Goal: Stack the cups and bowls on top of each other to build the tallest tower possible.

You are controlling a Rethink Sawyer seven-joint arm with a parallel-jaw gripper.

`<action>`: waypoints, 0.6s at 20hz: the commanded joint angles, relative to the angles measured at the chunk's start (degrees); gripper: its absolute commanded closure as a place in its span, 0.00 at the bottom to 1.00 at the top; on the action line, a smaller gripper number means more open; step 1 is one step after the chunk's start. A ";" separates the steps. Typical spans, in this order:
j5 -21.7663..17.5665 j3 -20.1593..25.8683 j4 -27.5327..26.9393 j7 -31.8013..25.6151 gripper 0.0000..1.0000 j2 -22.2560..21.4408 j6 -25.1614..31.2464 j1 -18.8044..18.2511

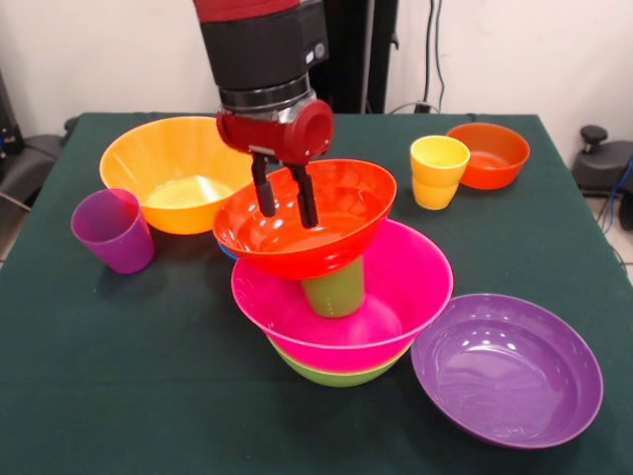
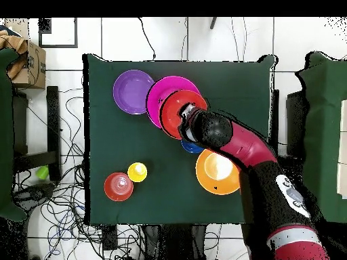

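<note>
The tower stands at mid-table: a lime green bowl (image 1: 336, 372) at the bottom, a pink bowl (image 1: 415, 267) in it, a green cup (image 1: 334, 292) upright in the pink bowl, and a large red-orange bowl (image 1: 351, 203) tilted on the cup. My gripper (image 1: 285, 208) reaches down into the red-orange bowl near its far rim, with its fingers apart and nothing between them. The yellow cup (image 1: 438, 170) stands apart on the table at the far right. In the overhead view the arm covers part of the red-orange bowl (image 2: 173, 108).
A large orange bowl (image 1: 173, 173) and a purple cup (image 1: 112, 230) stand at the left. A purple bowl (image 1: 506, 368) lies at the near right, and a small red-orange bowl (image 1: 488, 155) beside the yellow cup. A small blue bowl (image 2: 192, 147) peeks out behind the tower.
</note>
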 commanded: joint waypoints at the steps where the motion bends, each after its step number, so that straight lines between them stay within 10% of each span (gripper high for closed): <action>1: 1.53 -1.32 -4.26 8.67 0.00 5.18 -2.60 1.82; 12: 3.38 -2.09 -5.03 10.10 0.00 5.15 -1.89 4.13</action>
